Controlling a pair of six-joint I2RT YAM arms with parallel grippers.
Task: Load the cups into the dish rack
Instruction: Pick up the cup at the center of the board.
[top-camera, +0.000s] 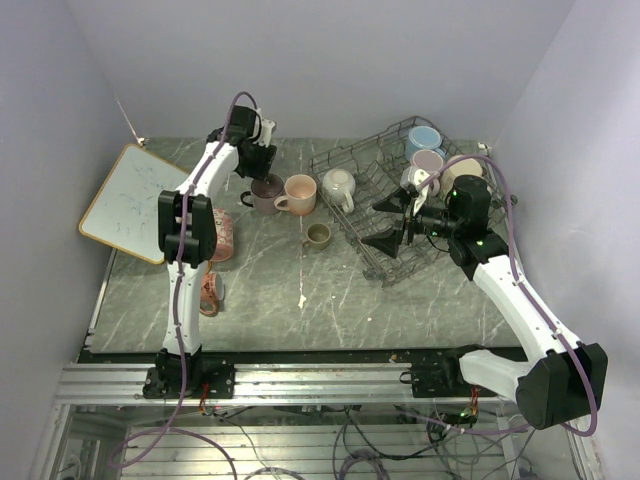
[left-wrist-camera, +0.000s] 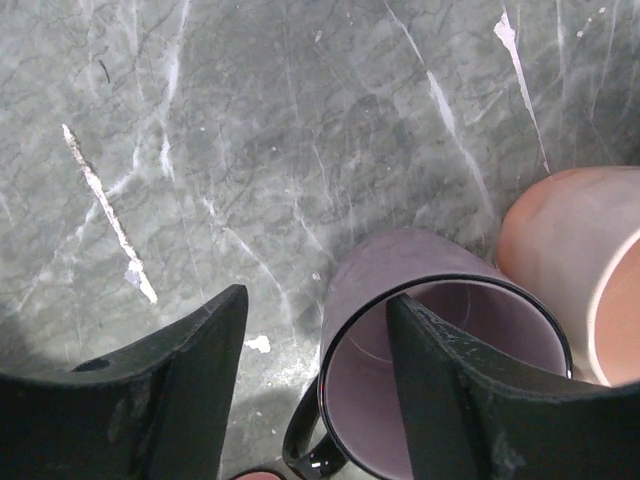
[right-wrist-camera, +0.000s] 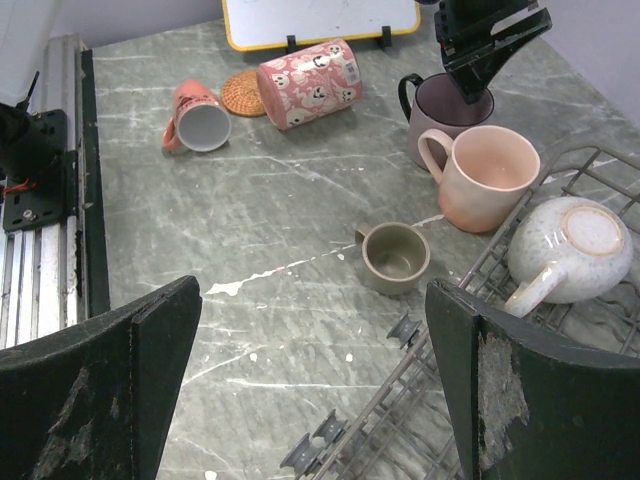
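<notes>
My left gripper (top-camera: 262, 160) is open over the mauve mug (top-camera: 267, 192). In the left wrist view the left gripper (left-wrist-camera: 315, 300) has one finger inside the mauve mug (left-wrist-camera: 440, 330) and the other outside its wall, near the black handle. A peach mug (top-camera: 298, 194) stands right beside it. A cream mug (top-camera: 340, 187) lies at the left edge of the dish rack (top-camera: 385, 262). A small olive mug (top-camera: 318, 235) stands in front. Three mugs (top-camera: 424, 140) sit at the rack's far end. My right gripper (top-camera: 392, 225) is open and empty over the rack's near left side, with the olive mug (right-wrist-camera: 395, 258) ahead of it (right-wrist-camera: 312, 292).
A floral mug (right-wrist-camera: 308, 82) and a salmon mug (right-wrist-camera: 198, 117) lie on their sides beside a cork coaster (right-wrist-camera: 243, 92). A wood-framed whiteboard (top-camera: 135, 200) lies at the far left. The walls close in on both sides.
</notes>
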